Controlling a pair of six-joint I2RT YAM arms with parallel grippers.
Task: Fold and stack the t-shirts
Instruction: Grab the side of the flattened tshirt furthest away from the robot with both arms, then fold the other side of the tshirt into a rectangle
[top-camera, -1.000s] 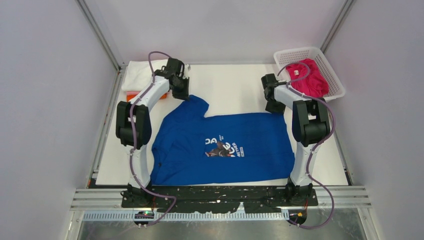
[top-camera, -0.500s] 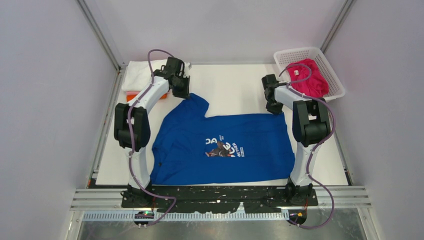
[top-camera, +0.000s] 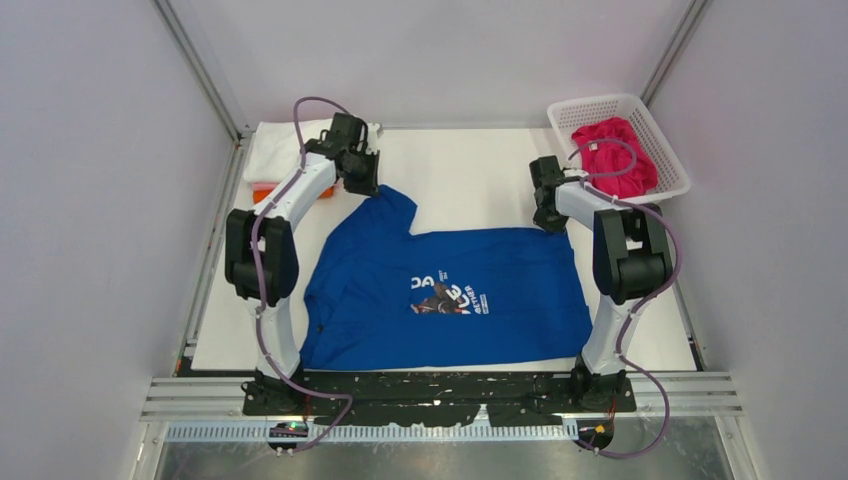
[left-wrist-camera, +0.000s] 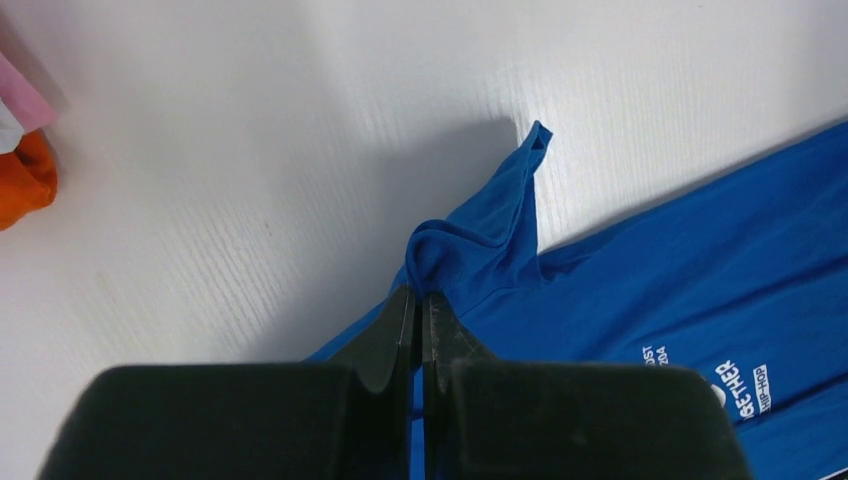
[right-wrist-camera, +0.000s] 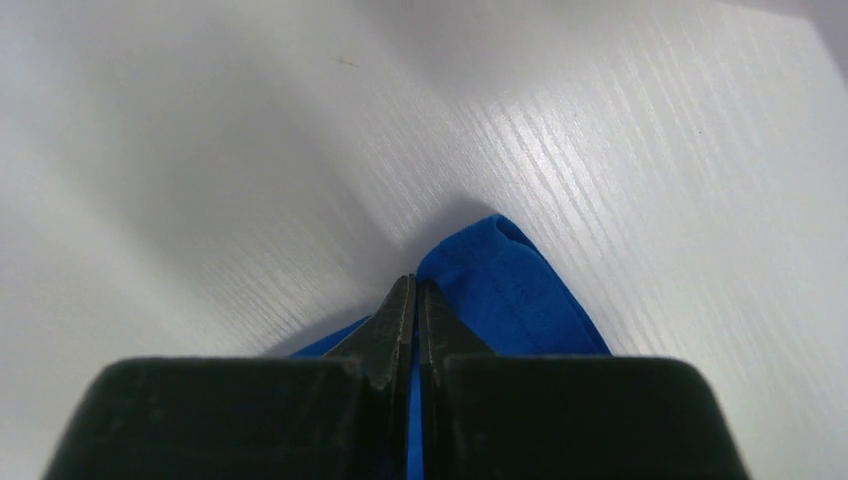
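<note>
A royal blue cloth t-shirt with a small white chest print (top-camera: 440, 295) is shown spread flat on the white table (top-camera: 470, 170), just beyond the arm bases (top-camera: 440, 395). Its far left corner is pinched in the fully closed jaws of the left gripper (left-wrist-camera: 418, 296), and its far right corner is clamped likewise by the closed right gripper (right-wrist-camera: 414, 286). Farther back, a folded white t-shirt (top-camera: 272, 150) and an orange t-shirt (top-camera: 264, 192) are seen at the far left, and a crumpled magenta t-shirt (top-camera: 615, 155) in the white plastic lattice basket (top-camera: 600, 103) at the far right.
</note>
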